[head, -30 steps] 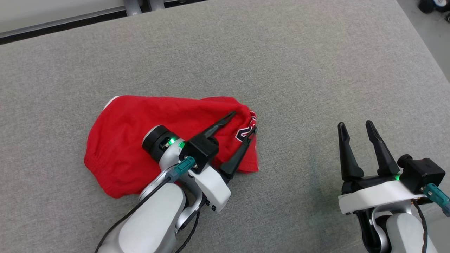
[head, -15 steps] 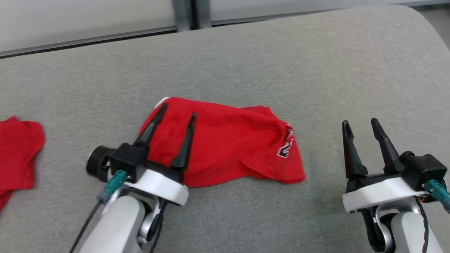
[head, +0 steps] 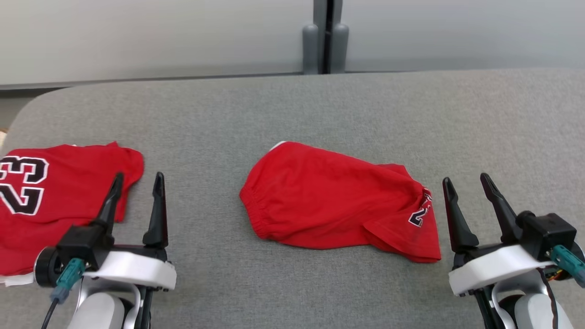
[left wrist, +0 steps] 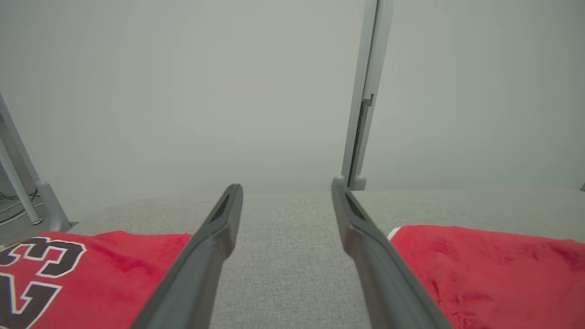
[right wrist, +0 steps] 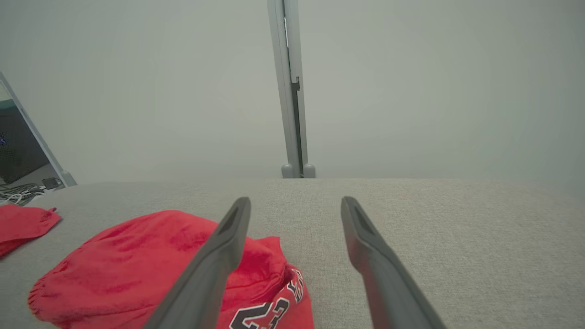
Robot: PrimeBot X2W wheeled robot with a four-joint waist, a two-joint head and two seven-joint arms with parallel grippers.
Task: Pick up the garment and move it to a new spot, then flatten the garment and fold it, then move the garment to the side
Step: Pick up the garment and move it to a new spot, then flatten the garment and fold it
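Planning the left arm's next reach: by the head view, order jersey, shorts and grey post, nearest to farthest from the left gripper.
1. Jersey, right by the left gripper, far left.
2. Shorts, mid-table, to the right.
3. Grey post, beyond the far edge of the table.

A grey fabric-covered table [head: 292, 105] spans the head view. At 8 o'clock on it lies a red jersey [head: 77, 178], spread fairly flat, its number 23 [head: 20, 183] in black with a white outline facing up, one side cut by the frame edge. At 12 o'clock, beyond the table's far edge, a grey upright post [head: 324, 41] stands between pale wall panels [head: 137, 36]. In the right wrist view, cables [right wrist: 18, 191] and a dark screen [right wrist: 16, 151] sit at 9 o'clock
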